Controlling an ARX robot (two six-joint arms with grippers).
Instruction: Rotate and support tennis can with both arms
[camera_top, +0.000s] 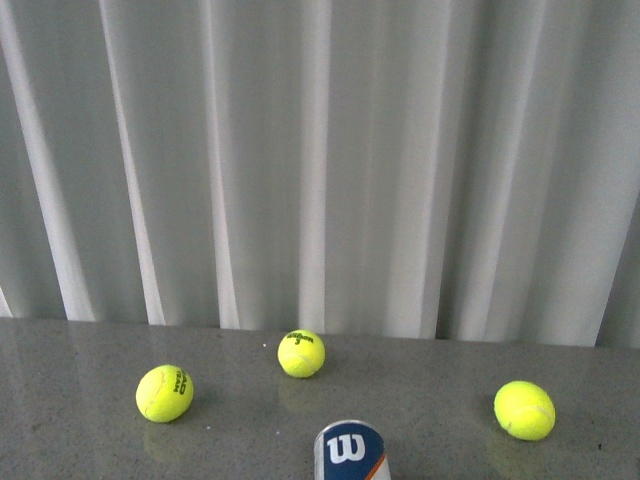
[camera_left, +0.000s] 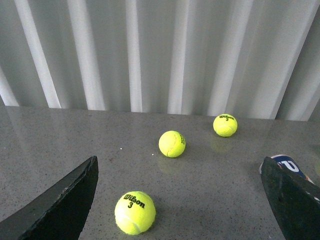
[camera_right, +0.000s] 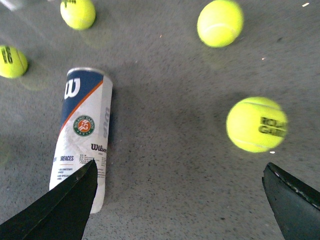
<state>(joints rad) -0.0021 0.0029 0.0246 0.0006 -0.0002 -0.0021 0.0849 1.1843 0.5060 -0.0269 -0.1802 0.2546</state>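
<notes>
The tennis can (camera_right: 82, 135) lies flat on the grey table, with a blue label, white "W", orange stripe and round emblem. Its end shows at the bottom of the front view (camera_top: 351, 455) and beside one finger in the left wrist view (camera_left: 290, 166). My right gripper (camera_right: 180, 200) is open above the table, one finger overlapping the can's lower end, nothing between the jaws. My left gripper (camera_left: 177, 200) is open and empty, with a tennis ball (camera_left: 135, 212) lying between its fingers on the table. Neither arm shows in the front view.
Three yellow-green tennis balls lie on the table in the front view: left (camera_top: 164, 393), middle (camera_top: 301, 353), right (camera_top: 524, 410). A ball (camera_right: 256, 124) lies near my right gripper. A white pleated curtain (camera_top: 320, 160) hangs behind the table's far edge.
</notes>
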